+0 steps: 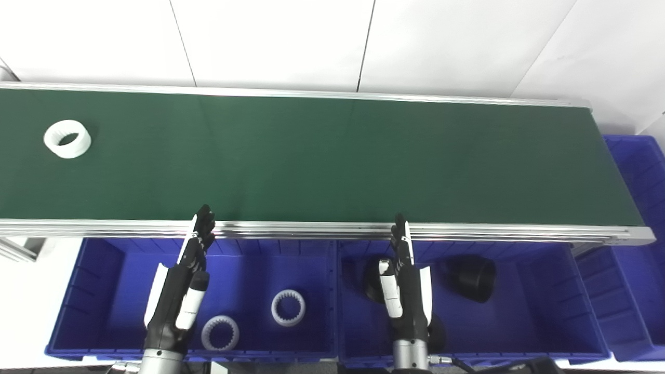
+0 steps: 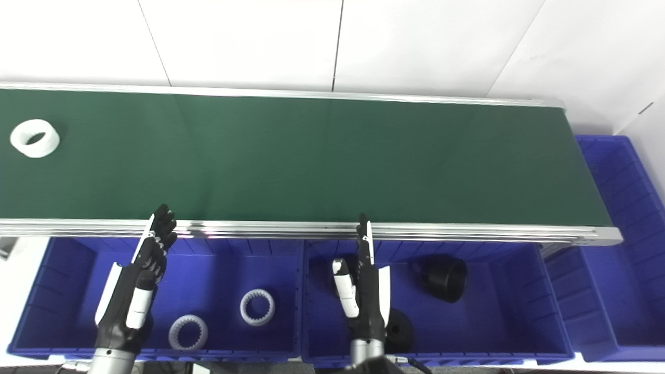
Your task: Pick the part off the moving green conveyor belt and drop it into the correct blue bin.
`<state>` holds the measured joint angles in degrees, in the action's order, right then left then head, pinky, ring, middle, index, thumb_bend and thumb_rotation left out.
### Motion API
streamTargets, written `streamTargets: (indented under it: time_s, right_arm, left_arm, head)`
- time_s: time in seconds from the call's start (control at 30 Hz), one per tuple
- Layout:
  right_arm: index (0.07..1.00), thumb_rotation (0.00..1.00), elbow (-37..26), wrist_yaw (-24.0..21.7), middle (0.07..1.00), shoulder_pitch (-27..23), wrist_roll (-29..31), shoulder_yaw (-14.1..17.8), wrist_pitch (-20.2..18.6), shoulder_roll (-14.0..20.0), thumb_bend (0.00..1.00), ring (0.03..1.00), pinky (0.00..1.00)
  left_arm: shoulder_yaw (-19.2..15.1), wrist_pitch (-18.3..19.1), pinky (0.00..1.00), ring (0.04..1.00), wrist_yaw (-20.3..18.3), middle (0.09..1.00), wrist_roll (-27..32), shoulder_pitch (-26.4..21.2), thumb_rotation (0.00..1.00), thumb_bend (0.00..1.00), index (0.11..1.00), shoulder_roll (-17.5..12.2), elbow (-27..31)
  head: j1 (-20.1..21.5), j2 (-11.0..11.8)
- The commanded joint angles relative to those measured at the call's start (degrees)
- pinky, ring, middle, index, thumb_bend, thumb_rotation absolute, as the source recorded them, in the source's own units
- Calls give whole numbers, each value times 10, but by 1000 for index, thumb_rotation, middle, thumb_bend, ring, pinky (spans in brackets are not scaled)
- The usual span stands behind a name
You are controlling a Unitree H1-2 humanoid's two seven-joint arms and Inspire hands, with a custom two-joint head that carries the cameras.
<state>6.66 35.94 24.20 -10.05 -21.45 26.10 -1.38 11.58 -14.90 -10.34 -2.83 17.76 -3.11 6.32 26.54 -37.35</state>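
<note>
A white ring-shaped part [image 1: 67, 138] lies on the green conveyor belt [image 1: 322, 161] at its far left. My left hand [image 1: 182, 280] hovers over the left blue bin [image 1: 78, 291], fingers stretched straight toward the belt's near rail, open and holding nothing. My right hand [image 1: 402, 280] hovers over the middle blue bin [image 1: 561, 311] in the same pose, open and holding nothing. Both hands are far to the right of the white part.
The left bin holds two white toothed rings [image 1: 288, 307] [image 1: 220, 333]. The middle bin holds black cup-shaped parts [image 1: 470, 278], some partly hidden behind my right hand. A third blue bin [image 1: 641, 208] stands at the belt's right end. An aluminium rail [image 1: 311, 227] edges the belt.
</note>
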Motion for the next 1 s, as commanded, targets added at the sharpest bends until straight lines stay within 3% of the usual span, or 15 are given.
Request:
streamTargets:
  time_s: [0.0, 0.13, 0.3, 0.63, 0.97]
  right_arm:
    - [992, 1000, 3, -3, 996, 24, 4, -19, 8, -10, 710, 983, 981]
    - [984, 1000, 3, -10, 990, 25, 13, -17, 8, -9, 698, 973, 974]
    - [976, 1000, 5, -11, 993, 24, 15, -15, 8, -10, 709, 970, 964]
    - [974, 1000, 9, -9, 988, 22, 21, -18, 8, -8, 694, 960, 952]
    - [968, 994, 15, -8, 985, 19, 24, -18, 8, -4, 689, 958, 947]
  left_arm:
    - [-1, -24, 979, 1000, 13, 1000, -9, 0, 990, 724, 1000, 5, 7]
    - [2, -23, 988, 1000, 17, 1000, -12, 9, 993, 750, 1000, 8, 9]
    - [8, -34, 1000, 1000, 16, 1000, -7, 14, 982, 682, 1000, 11, 7]
    - [7, -59, 964, 1000, 30, 1000, -38, 10, 989, 642, 1000, 17, -8]
    - [7, -57, 973, 1000, 32, 1000, -40, 8, 967, 670, 1000, 22, -15]
  head:
    - [-6, 4]
    - [-11, 6]
    - [-15, 8]
    - [-21, 12]
    - [-33, 25]
